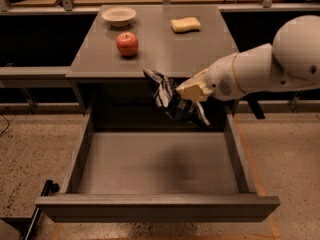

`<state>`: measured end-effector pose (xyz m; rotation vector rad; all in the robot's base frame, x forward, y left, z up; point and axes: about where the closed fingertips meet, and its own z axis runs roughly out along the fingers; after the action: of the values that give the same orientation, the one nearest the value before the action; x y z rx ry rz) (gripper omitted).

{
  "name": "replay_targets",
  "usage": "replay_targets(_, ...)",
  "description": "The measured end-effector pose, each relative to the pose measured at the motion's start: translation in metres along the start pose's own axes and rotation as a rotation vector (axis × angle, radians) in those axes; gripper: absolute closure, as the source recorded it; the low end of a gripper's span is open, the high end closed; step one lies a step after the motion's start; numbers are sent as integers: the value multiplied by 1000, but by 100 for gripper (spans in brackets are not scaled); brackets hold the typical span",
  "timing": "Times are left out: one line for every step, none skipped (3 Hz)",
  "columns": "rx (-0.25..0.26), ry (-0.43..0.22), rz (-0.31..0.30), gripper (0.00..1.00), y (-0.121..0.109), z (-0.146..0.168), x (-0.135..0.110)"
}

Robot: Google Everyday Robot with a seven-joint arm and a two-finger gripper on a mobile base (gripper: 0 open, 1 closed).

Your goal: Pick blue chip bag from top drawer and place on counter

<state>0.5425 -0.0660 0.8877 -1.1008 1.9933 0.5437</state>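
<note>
Navy chip bag clamped at its right edge in closed gripper, held clear above open drawer, just below counter front. Risk: dangling end catching counter lip; thin hold slipping.
</note>
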Motion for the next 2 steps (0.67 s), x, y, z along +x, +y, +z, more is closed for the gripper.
replay_targets(32,-37,-49,100,-45,-23,-36)
replay_targets(83,-59,-92,100,-99,-35,-71)
